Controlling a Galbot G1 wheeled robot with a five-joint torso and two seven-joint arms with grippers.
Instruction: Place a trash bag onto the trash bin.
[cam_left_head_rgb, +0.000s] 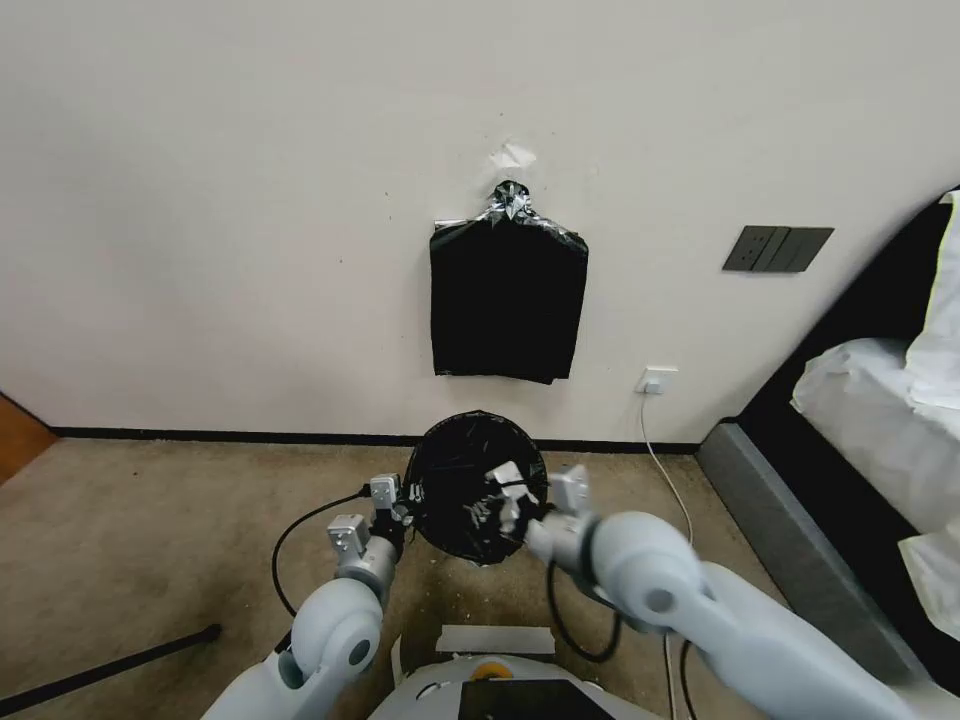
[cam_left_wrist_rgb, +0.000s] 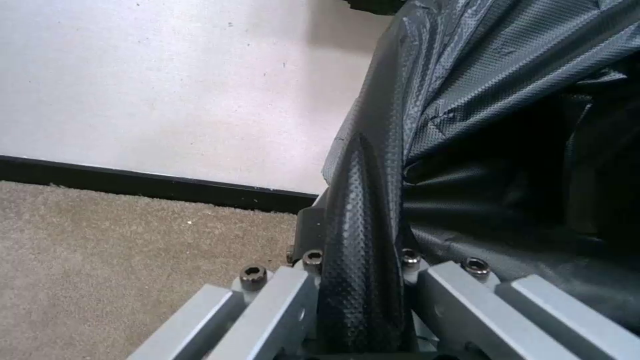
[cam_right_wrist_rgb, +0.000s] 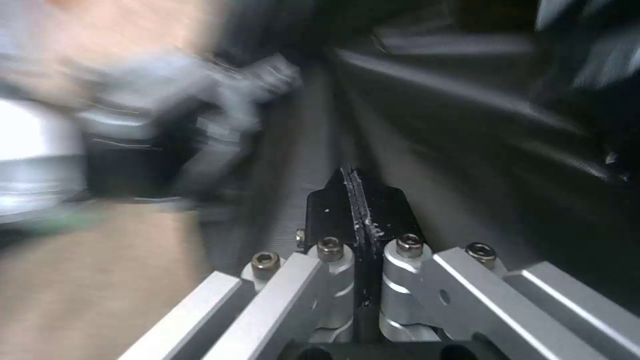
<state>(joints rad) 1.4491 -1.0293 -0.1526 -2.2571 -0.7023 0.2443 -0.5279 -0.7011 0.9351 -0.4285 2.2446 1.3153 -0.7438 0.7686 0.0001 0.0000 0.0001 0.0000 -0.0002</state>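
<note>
From the head camera we see the trash bag draped over the trash bin, which stands on the carpet near the wall below a flat bundle of black bags taped up there; the bin itself is almost wholly covered by black plastic. Our left pincer sits at the bag's left edge and our right pincer reaches over the opening from the right. In the left wrist camera, the left pincer is clamped on a fold of the trash bag, which runs up between its fingers. In the right wrist camera, the right pincer has its fingers pressed together with nothing clearly between them, dark plastic of the trash bag just beyond, and the view is smeared with motion. We judge the risks to be these: a hard pull from the left could tear the thin plastic or tip the light bin, and an uneven stretch could let the edge slip off the rim.
</note>
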